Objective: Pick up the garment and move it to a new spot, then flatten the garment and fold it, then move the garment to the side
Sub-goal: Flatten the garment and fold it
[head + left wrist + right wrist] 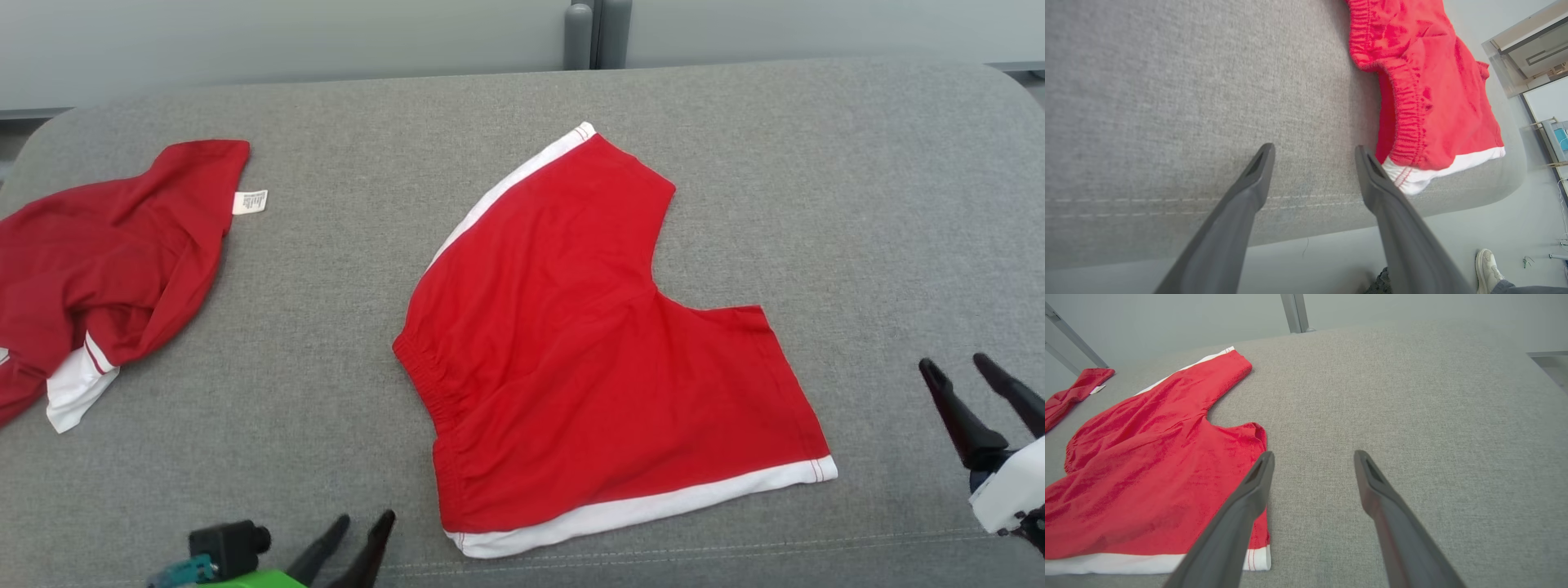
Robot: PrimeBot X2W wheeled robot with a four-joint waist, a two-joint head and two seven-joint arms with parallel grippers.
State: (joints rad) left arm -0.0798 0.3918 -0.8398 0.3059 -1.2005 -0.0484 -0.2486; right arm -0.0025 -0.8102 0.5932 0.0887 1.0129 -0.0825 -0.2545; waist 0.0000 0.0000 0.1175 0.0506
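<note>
Red shorts [588, 351] lie spread flat at the middle of the grey surface [816, 163], not held. A second red garment [106, 261] lies crumpled at the surface's left end. Left end effector [365, 517]: at the surface's near edge, fingers wide apart, empty. Right end effector [953, 362]: over the surface's right end, fingers wide apart, empty.

the left gripper [1314, 153] hangs over the grey cushion [1167, 102], its two dark fingers [1257, 175] spread wide with nothing between them. the red shorts [1429, 85] lie just beside the right finger, elastic waistband toward it, white hem [1453, 165] at the cushion's edge. a shoe [1488, 265] stands on the floor below.
</note>
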